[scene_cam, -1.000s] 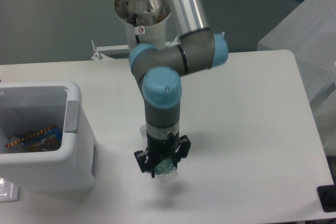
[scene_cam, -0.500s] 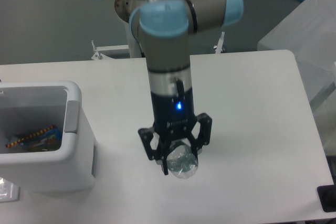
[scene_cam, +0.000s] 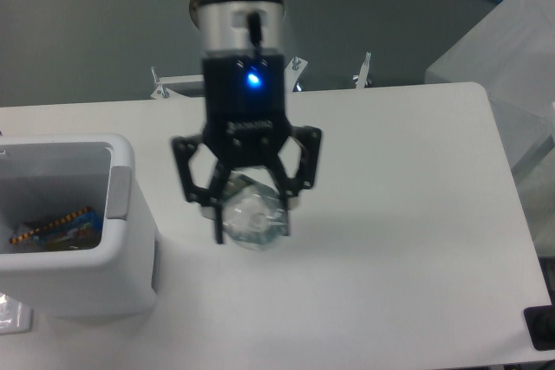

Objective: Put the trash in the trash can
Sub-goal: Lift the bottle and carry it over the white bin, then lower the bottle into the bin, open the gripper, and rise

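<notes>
My gripper [scene_cam: 250, 218] hangs high over the table, right of the trash can [scene_cam: 121, 214], shut on a crushed clear plastic bottle [scene_cam: 251, 217] whose base faces the camera. The boxy white trash can stands at the left edge with its grey side handle [scene_cam: 118, 192] facing me. Inside it lies a flat blue snack wrapper [scene_cam: 59, 229] with yellow-red print. The bottle is held off the table, about a hand's width right of the can's rim.
A white table [scene_cam: 399, 214] spreads to the right. A black object [scene_cam: 541, 328] sits at the lower right corner. A metal bracket [scene_cam: 169, 84] runs along the table's far edge behind the arm.
The gripper has risen well above the table with the bottle and moved left toward the trash can, growing larger in view.
</notes>
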